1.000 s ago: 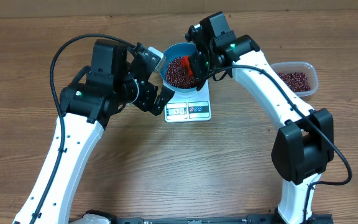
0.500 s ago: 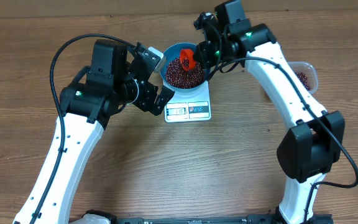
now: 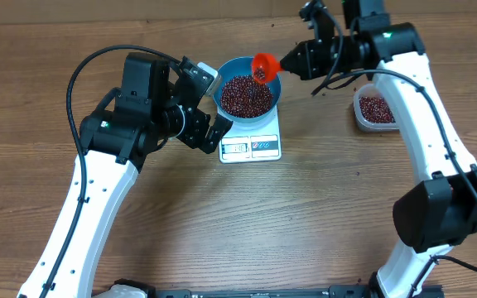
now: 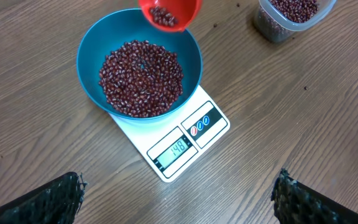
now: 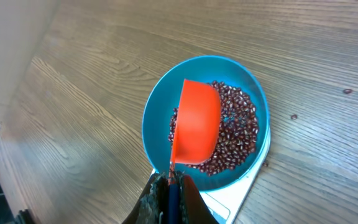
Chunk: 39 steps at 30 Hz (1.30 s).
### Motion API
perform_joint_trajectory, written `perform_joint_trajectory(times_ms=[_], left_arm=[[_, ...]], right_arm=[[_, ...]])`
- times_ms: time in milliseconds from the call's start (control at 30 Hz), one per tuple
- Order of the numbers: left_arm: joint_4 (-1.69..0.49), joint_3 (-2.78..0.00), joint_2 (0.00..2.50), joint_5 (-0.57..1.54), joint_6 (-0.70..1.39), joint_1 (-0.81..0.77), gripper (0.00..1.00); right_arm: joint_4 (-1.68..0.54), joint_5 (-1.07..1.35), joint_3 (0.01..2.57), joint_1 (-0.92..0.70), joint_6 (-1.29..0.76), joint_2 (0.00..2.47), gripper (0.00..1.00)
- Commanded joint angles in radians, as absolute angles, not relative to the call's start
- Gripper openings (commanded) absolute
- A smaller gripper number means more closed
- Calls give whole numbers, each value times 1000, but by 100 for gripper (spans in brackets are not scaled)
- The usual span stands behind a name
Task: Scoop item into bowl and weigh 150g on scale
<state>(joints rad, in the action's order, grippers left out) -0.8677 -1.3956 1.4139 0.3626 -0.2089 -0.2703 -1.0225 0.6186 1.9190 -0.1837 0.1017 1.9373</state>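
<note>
The light-blue bowl (image 3: 230, 66) (image 4: 87, 59) (image 5: 157, 124) stands on the white scale (image 3: 252, 146) (image 4: 185, 140) (image 5: 241, 193), whose display (image 4: 178, 149) is lit. A heap of dark red-brown beans (image 3: 245, 95) (image 4: 140, 78) (image 5: 238, 124) fills the bowl. My right gripper (image 3: 292, 60) (image 5: 171, 183) is shut on the handle of an orange scoop (image 3: 263, 66) (image 4: 169, 12) (image 5: 196, 121). The scoop hovers over the bowl's far right rim with a few beans in it. My left gripper (image 3: 212, 106) (image 4: 179, 190) stands open just left of the bowl, holding nothing.
A clear plastic tub (image 3: 377, 108) (image 4: 294, 15) with more beans sits on the wooden table to the right of the scale. A few stray beans (image 5: 348, 91) lie on the wood near the bowl. The left arm's cable loops over the table at the left.
My right gripper has pulled the orange scoop up and to the right, from over the bowl's middle to its far right rim. The left arm has not moved.
</note>
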Motion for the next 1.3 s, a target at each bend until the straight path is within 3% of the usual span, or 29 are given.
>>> perform_joint_trajectory(times_ms=[0,300,700,1033,1267], left_arm=[[-863,-1418,1407,355,-194,-269,99],[-863,-1419,1407,355,-194,-269,100],[-863,-1418,1407,355,-194,-269,100],[-863,-1418,1407,355,-194,-269,100],[-863,-1418,1407,355,-194,-269,100]], right_arm=[[-1027,657,1953,-184,106,1886,4],[-1033,593,1953,-204,105,1885,4],[-1043,86,1953,-395,105,1885,4],[-1029,78,1953,-417,106,1885,4],[-1029,-60,1953,-470,157,1885,4]])
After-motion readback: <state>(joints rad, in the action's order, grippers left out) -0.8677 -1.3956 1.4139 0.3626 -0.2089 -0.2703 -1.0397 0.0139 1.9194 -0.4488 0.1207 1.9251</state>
